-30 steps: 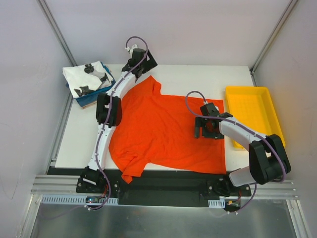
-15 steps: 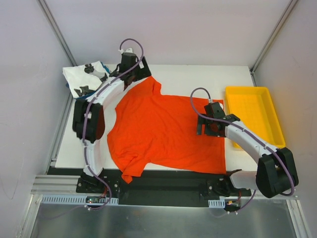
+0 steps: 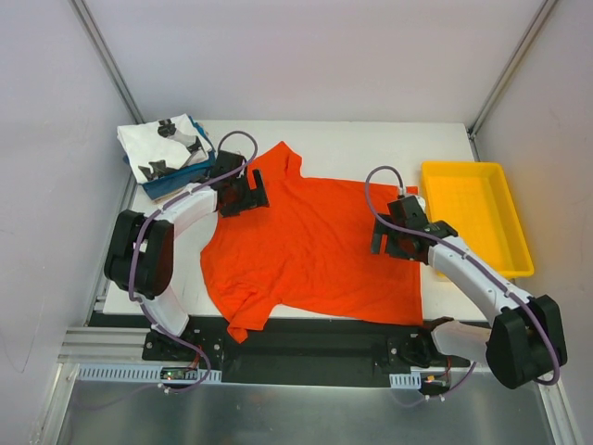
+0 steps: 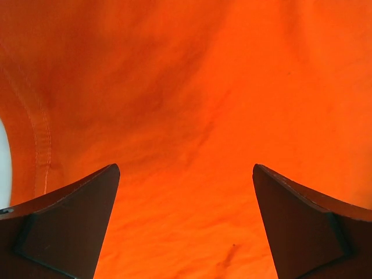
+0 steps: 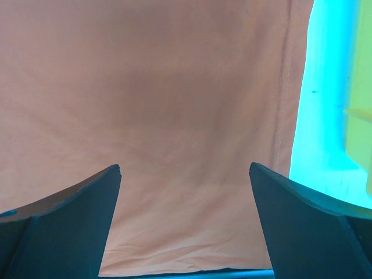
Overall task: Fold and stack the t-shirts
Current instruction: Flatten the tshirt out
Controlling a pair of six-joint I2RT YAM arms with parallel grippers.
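The orange-red t-shirt lies spread flat on the white table, collar to the left, hem to the right. My left gripper is open over its upper left part, near the collar; in the left wrist view the cloth fills the frame between wide-open jaws. My right gripper is open over the shirt's right part near the hem; the right wrist view shows the cloth washed out, with the hem seam at right. A white tee with black prints lies in a blue bin at the back left.
A shallow yellow tray stands at the right edge of the table, close to the right arm. Grey walls enclose the table on three sides. The lower sleeve hangs over the table's front edge.
My left gripper has come down from the table's back edge, forward onto the shirt near the collar. My right gripper has risen slightly over the hem side.
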